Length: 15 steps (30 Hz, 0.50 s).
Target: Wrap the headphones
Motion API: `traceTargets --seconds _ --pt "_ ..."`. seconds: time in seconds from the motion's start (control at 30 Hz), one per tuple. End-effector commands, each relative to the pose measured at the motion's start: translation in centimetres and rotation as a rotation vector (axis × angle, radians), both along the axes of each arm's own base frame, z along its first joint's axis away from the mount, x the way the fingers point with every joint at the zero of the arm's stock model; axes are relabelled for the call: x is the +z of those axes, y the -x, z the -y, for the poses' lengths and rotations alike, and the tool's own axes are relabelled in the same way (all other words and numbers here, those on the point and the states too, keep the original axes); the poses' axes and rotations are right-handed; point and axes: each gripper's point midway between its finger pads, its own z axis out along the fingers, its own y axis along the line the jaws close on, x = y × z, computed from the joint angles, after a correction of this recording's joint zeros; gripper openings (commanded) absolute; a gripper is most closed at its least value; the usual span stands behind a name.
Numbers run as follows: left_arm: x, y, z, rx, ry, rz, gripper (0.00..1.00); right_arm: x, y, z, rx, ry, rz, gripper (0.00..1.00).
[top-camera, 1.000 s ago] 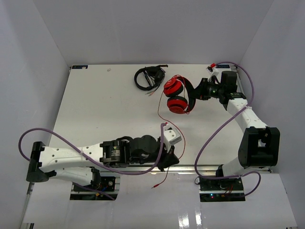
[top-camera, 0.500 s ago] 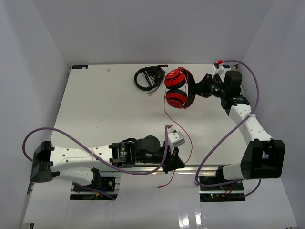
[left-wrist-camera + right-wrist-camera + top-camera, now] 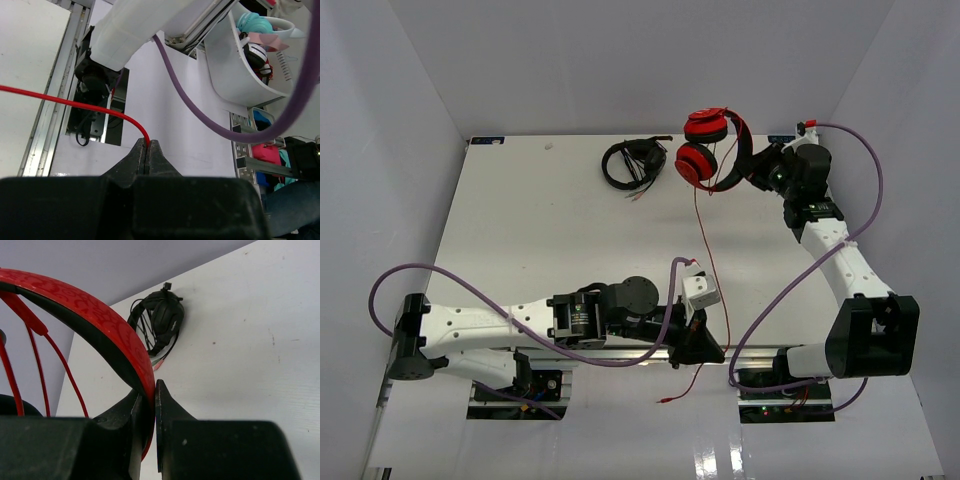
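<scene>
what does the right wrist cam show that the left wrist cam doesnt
Only the right wrist view: the right gripper shut on the headband of the red headphones, with the black headphones lying on the table behind.
Only the left wrist view: the left gripper shut on the thin red cable, plus a purple cable and a white bin.
Both: closed black fingers pinching something red, seen from the gripper's own wrist.

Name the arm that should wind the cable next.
Probably left: the left gripper pinches the cable, while the right gripper is busy clamping the headphones by the headband.
</scene>
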Motion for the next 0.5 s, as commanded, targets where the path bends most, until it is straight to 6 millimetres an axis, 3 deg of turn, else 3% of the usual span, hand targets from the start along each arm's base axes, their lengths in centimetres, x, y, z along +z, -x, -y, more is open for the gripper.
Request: traceTargets --seconds 0.0,0.23,0.47 --pt "1.9 1.2 -1.2 -0.036 -0.007 -0.012 0.0 4.3 -3.1 1.3 -0.117 -0.003 0.152 0.08" --pt "2.8 0.9 -2.6 -0.011 -0.033 0.003 0.0 4.1 -4.4 3.4 -0.246 0.083 0.179 0.08" --pt "5.3 0.2 -3.2 0.011 -0.052 0.061 0.0 3.9 -4.5 3.4 -0.299 0.247 0.242 0.08"
